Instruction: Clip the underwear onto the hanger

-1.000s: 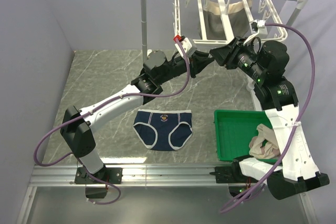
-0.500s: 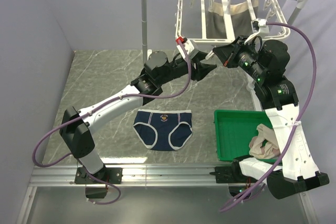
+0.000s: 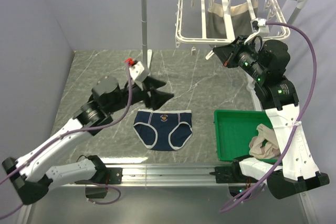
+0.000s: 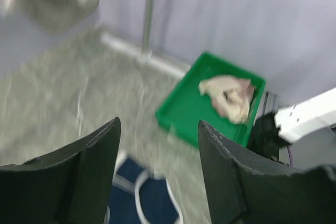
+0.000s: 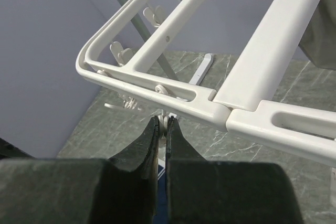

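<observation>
Pale lilac walls (image 3: 31, 35) close in a grey marbled counter (image 3: 94, 72). The left fingers (image 3: 161, 96) hang over its middle, spread apart and released, with nothing between them. Just below them the navy underwear (image 3: 163, 129) lies flat on the counter, untouched. Behind them rises a white pole stand (image 3: 143, 19). To their right, the white hanger (image 3: 205, 39) hangs from the stand's bar with an olive-grey garment (image 3: 223, 24) on it. The right fingers (image 5: 149, 145) are clenched on a small white clip (image 5: 166, 120) under the hanger's near corner. Below them, at the counter's right edge, a green tray (image 3: 231, 113) holds a beige cloth (image 3: 265, 145).
</observation>
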